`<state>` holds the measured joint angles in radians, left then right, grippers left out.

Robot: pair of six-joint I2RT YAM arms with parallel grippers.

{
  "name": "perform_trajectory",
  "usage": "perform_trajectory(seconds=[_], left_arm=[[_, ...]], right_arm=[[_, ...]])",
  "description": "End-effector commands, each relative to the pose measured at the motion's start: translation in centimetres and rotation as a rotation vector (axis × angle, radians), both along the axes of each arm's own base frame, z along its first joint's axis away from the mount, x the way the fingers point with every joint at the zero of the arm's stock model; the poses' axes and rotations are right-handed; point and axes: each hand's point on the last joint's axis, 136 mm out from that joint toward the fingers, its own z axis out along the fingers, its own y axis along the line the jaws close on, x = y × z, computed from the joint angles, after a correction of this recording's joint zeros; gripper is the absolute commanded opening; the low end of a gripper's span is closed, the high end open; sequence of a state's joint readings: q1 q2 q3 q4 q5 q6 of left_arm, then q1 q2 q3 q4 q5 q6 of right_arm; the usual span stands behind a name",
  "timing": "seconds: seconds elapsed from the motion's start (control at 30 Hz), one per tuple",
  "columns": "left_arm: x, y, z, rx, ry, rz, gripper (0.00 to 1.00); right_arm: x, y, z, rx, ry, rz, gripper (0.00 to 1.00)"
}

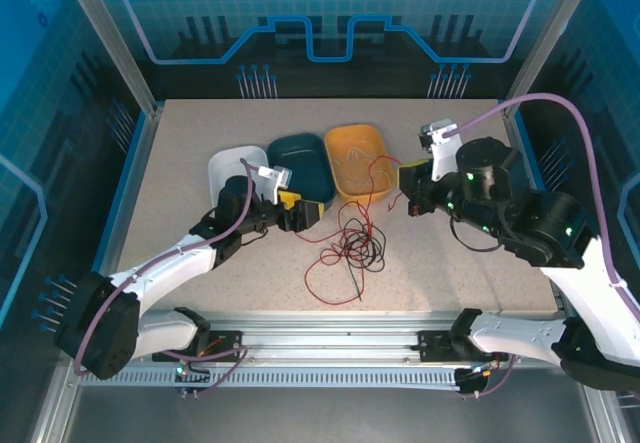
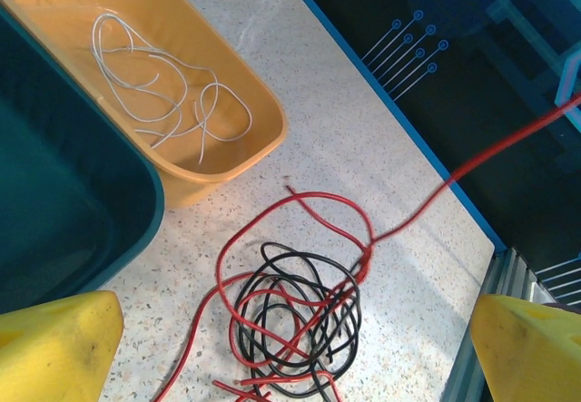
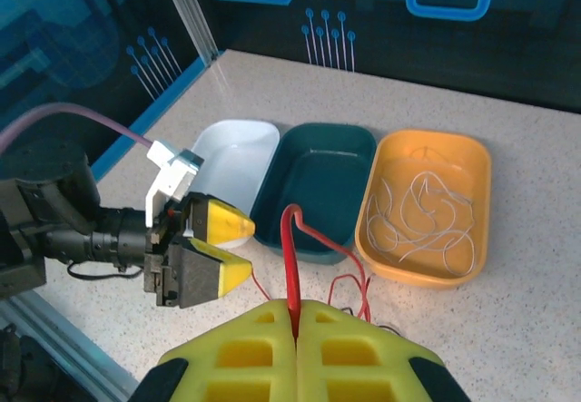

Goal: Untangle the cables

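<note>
Dealing here with a red cable (image 2: 320, 199) wound through the coils of a black cable (image 2: 300, 259), heaped mid-table just on the near side of the yellow tray (image 2: 265, 137). Seemingly sorted already: a whitish cable (image 2: 163, 102) lying loose inside that tray. Probably very light, limp and a little springy, so expect whole loops to drag along rather than slide free. Thin and smooth too, hence likely to slip unless pinched squarely. Pinched tight on one red strand with the right gripper (image 3: 295, 316), drawing it taut up and away to the right and slightly far of the heap. Holding the left gripper (image 3: 241, 250) with jaws spread wide, gripping nothing, poised just left of the heap on the near side of the teal tray (image 1: 300, 158). Best to take a black coil at the heap's outer edge, clear of the crossing where red knots over black, then ease apart gently. Further left, past the teal one, a white tray (image 1: 228, 163)
</note>
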<state>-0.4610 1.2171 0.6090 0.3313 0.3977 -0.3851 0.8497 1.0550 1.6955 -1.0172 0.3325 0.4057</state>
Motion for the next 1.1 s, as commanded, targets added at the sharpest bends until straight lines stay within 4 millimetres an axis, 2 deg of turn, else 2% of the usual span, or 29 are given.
perform_trajectory(seconds=[0.0, 0.27, 0.6, 0.83, 0.97, 1.07], left_arm=[[0.6, -0.4, 1.7, -0.013, -0.070, -0.001, 0.99], [0.4, 0.3, 1.7, 0.006, -0.078, 0.028, 0.99], [0.6, 0.7, 2.0, 0.024, -0.091, 0.047, 0.99], [0.8, 0.5, 2.0, 0.021, -0.086, 0.045, 0.99], [0.8, 0.6, 2.1, 0.018, -0.084, 0.052, 0.99], [0.9, 0.9, 2.2, 0.019, -0.086, 0.074, 0.99]], right_arm=[[-0.6, -1.6, 2.7, 0.010, -0.066, -0.013, 0.00], [-1.3, -3.4, 5.6, 0.029, -0.149, -0.036, 0.00], [-2.4, -6.6, 6.9, 0.045, -0.204, -0.118, 0.00], [-2.8, -8.9, 8.6, 0.028, -0.259, -0.183, 0.00], [-2.8, -9.1, 9.2, 0.029, -0.274, -0.192, 0.00], [-2.4, -8.4, 9.0, 0.019, -0.265, -0.176, 0.00]])
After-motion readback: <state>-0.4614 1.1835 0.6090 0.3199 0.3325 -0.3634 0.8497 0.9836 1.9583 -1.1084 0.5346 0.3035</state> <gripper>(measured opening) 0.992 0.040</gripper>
